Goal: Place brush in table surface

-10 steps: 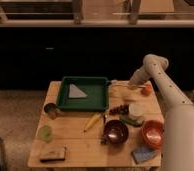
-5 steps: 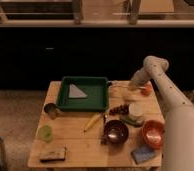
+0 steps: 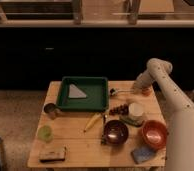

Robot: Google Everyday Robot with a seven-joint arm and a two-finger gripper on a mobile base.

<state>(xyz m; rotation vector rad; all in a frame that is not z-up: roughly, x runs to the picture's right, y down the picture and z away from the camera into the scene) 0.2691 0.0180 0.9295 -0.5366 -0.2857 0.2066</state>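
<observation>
The brush is a slim pale stick with a small darker head pointing left. It lies level just above the back of the table surface, between the green tray and my gripper. The gripper hangs from the white arm at the table's back right. It is shut on the brush's right end and holds it low, close to the wood. I cannot tell whether the brush touches the table.
A grey wedge lies in the tray. Also on the table: metal cup, green cup, brown block, yellow object, brown bowl, orange bowl, blue sponge, white cup, grapes, an orange thing.
The gripper has come down and slightly towards the front of the table, with the brush in it. Nothing else on the table has moved.
</observation>
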